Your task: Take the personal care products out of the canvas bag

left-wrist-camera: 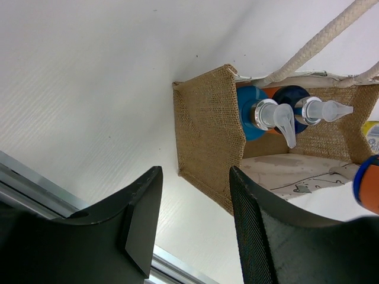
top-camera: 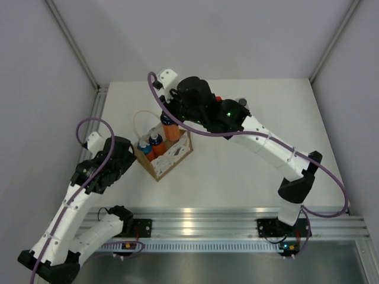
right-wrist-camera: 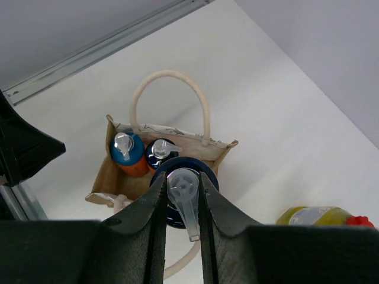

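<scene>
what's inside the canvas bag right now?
Two orange pump bottles stand inside the canvas bag. A third bottle, clamped by the right gripper, blocks part of the interior; the floor is hidden.

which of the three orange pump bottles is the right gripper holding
The orange bottle rightmost in the top view, pump neck clamped in the right gripper, higher than the rest. The other two bottles stand untouched in the canvas bag.
</scene>
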You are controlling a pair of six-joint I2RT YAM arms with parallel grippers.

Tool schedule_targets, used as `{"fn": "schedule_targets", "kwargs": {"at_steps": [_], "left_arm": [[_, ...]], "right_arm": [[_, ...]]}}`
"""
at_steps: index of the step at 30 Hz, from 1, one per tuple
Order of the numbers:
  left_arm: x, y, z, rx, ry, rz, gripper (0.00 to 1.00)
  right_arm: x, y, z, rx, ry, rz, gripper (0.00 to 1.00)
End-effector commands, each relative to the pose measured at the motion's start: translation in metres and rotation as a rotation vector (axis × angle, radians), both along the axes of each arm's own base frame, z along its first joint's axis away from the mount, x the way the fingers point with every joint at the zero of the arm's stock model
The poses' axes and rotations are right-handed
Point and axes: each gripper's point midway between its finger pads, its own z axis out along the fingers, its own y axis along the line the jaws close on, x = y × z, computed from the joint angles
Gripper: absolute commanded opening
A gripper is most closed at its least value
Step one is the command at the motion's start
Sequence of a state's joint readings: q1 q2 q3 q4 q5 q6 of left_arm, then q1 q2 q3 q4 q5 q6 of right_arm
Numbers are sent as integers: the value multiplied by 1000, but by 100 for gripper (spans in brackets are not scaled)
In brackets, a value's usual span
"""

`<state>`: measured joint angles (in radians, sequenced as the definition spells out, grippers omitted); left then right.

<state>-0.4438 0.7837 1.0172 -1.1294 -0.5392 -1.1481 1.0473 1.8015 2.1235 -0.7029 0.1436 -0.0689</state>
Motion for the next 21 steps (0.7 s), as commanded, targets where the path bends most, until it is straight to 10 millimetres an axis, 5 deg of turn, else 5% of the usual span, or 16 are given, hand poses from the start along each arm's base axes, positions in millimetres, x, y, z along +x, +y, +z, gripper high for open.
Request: {"fn": "schedule_targets", "kwargs": {"at_steps": [1,10,21], "left_arm": [[1,0,-2,8,5,0,54],[0,-1,-3,-4,10,-1,54],[-2,-3,-8,-10,21,-10,53]], "right_arm": [[-10,-31,103,201,-161,-57,0],[21,-78,109,223,-157,-224,0],[66,-134,50,244,-51,-409,0]]}}
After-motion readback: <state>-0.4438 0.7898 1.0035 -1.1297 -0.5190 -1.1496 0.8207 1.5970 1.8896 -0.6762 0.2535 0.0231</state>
